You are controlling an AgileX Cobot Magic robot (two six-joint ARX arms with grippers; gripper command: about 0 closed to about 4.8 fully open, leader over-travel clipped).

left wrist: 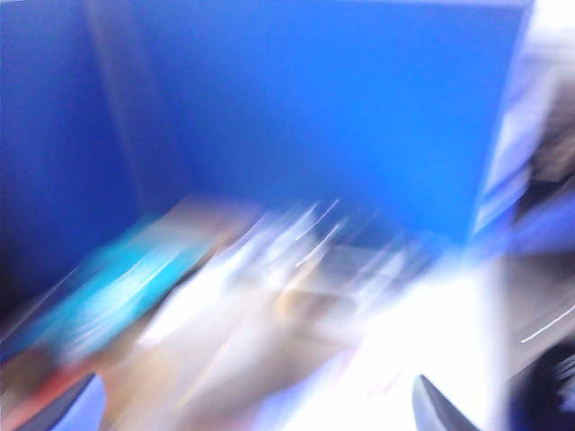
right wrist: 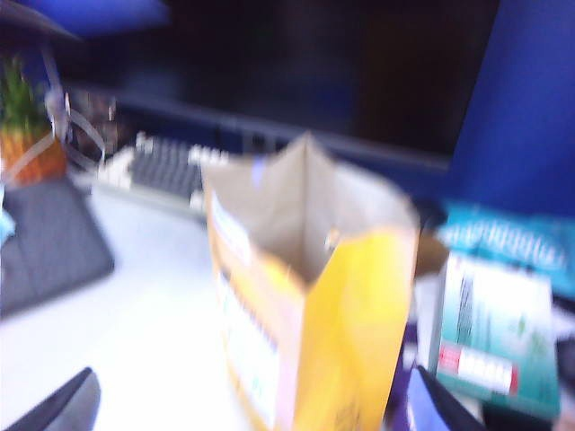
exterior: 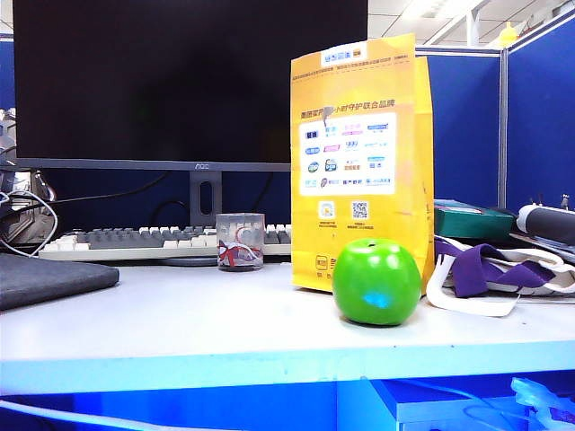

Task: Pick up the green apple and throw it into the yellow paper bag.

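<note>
Nearest on the pale table (exterior: 180, 332) sits the green apple (exterior: 377, 283), glossy with a light-blue glare on its front, resting just in front of the yellow paper bag (exterior: 359, 162) and overlapping its lower right corner in the exterior view. That bag stands upright with its white panel of logos and codes facing the camera. Left of the bag stands a small glass cup (exterior: 240, 241), and at the far left edge lies a dark mat (exterior: 45, 278). To the right of the bag a purple and white strap (exterior: 485, 274) is heaped on the table, with a teal box (exterior: 472, 220) behind it. Behind the cup runs a keyboard (exterior: 135, 241), then the black monitor (exterior: 180, 81), and last the blue partition (exterior: 539, 117). Neither arm shows in the exterior view. The right gripper (right wrist: 252, 404) is held back from the bag's open mouth, jaws spread wide with nothing between them; its blurred wrist view looks down into the bag's pale brown inside, where no contents can be made out. The left gripper (left wrist: 252, 409) also has its jaws far apart and empty; its wrist view is heavily smeared, showing little but the blue wall and a teal shape (left wrist: 117, 287).
</note>
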